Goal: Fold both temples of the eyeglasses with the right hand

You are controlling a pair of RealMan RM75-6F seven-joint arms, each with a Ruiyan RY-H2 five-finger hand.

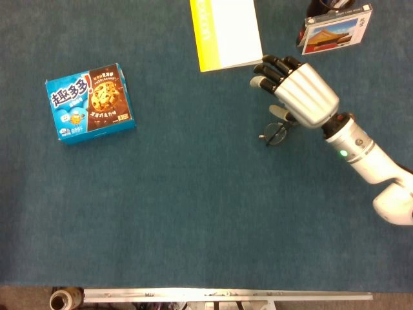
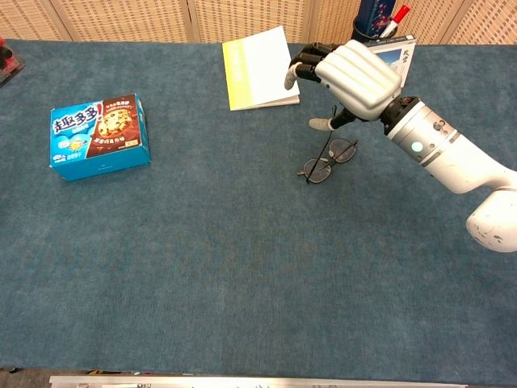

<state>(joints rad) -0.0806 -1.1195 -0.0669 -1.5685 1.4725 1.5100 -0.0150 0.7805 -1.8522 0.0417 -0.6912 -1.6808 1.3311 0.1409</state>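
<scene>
The dark thin-framed eyeglasses [image 2: 329, 160] lie on the blue cloth right of centre, and in the head view the eyeglasses [image 1: 276, 133] peek out beside my wrist. One temple [image 2: 321, 153] stands up from the frame and leans to the right. My right hand [image 2: 351, 74] hovers just above and behind the glasses, fingers bent and apart, holding nothing. Its thumb tip [image 2: 320, 124] is at the upper end of the raised temple; whether it touches is unclear. In the head view the right hand [image 1: 302, 92] covers part of the frame. My left hand is out of sight.
A blue cookie box [image 2: 98, 135] lies at the left. A yellow-and-white book [image 2: 257, 69] sits just behind the hand's fingers. A picture-printed box [image 1: 335, 29] and a pen holder [image 2: 378, 20] stand at the back right. A metal rail [image 1: 226, 296] marks the table's front edge.
</scene>
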